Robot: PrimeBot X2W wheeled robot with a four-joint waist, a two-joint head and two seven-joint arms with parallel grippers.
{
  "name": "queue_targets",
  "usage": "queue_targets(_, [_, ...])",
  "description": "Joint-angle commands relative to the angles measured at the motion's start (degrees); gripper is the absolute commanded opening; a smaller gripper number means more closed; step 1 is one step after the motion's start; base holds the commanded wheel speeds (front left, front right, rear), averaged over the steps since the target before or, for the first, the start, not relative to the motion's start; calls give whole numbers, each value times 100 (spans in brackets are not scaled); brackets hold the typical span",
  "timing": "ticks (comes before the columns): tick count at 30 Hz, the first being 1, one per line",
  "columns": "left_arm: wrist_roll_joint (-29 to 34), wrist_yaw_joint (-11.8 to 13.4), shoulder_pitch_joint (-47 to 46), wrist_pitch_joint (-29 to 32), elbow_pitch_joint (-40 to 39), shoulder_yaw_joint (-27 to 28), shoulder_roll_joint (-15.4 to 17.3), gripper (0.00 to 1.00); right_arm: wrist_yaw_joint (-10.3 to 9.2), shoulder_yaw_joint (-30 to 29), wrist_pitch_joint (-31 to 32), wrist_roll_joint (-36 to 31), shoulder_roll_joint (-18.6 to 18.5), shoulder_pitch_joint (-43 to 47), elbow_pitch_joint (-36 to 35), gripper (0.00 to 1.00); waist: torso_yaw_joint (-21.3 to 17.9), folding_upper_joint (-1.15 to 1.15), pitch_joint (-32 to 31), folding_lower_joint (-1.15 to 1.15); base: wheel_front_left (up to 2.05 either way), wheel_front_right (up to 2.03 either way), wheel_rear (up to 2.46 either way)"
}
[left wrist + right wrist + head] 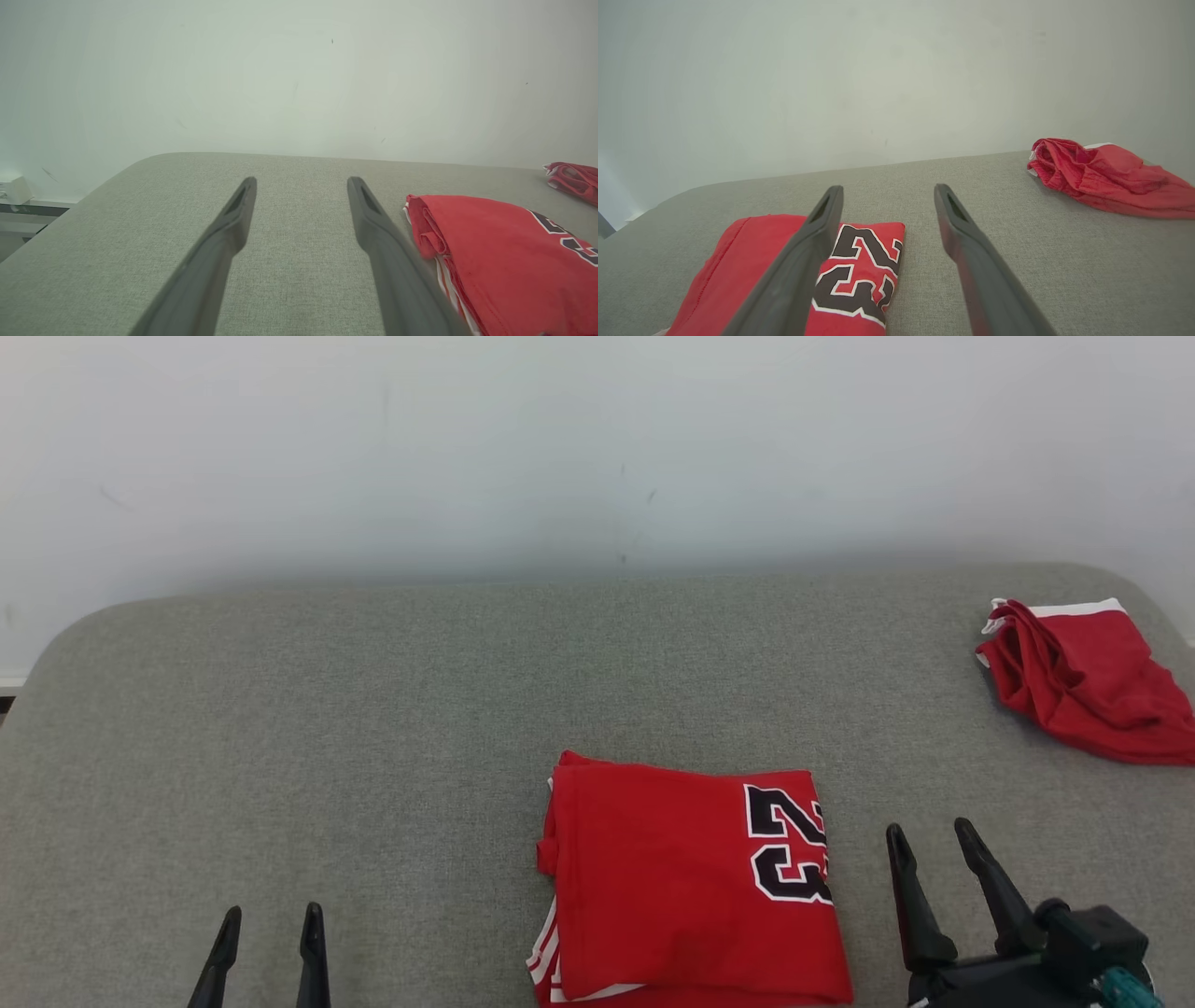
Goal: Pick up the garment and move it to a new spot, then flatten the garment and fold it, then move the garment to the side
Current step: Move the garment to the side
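Observation:
A red garment (681,877) with a black "23" lies folded into a rectangle near the front middle of the grey padded surface (373,709). It also appears at the lower right of the left wrist view, the garment (504,261), and at the lower left of the right wrist view, the garment (859,270). My right gripper (929,835) stands open just right of it, touching nothing. Well to its left, near the front edge, my left gripper (271,919) is open and empty.
A second red cloth (1083,677) with white trim lies crumpled at the far right of the surface, near its rounded corner. A pale wall (597,448) rises straight behind the surface. Bare grey padding stretches across the left half.

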Motion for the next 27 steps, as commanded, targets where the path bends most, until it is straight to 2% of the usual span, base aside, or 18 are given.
queue_targets(1, [-20, 5, 40, -16, 4, 1, -30, 100, -17, 58, 118, -9, -69, -192, 79, 100, -2, 0, 39, 0, 0, 0, 0])
queue_targets(7, [12, 5, -149, -16, 15, -96, -61, 100, -17, 180, 621, -65, -90, -737, 547, 100, 94, 0, 230, 0, 0, 0, 0])
queue_targets(12, [17, 6, -278, -16, 74, -172, -73, 100, -17, 345, 915, -29, -71, -1167, 1229, 100, 230, 0, 386, 0, 0, 0, 0])
queue_targets(20, [16, 6, -371, -16, 163, -181, -102, 100, -17, 497, 814, 123, -3, -1591, 2466, 100, 385, 0, 458, 0, 0, 0, 0])
queue_targets(27, [33, 6, -348, -16, 184, -131, -117, 100, -17, 604, 666, 212, 115, -1803, 3281, 100, 389, 0, 471, 0, 0, 0, 0])
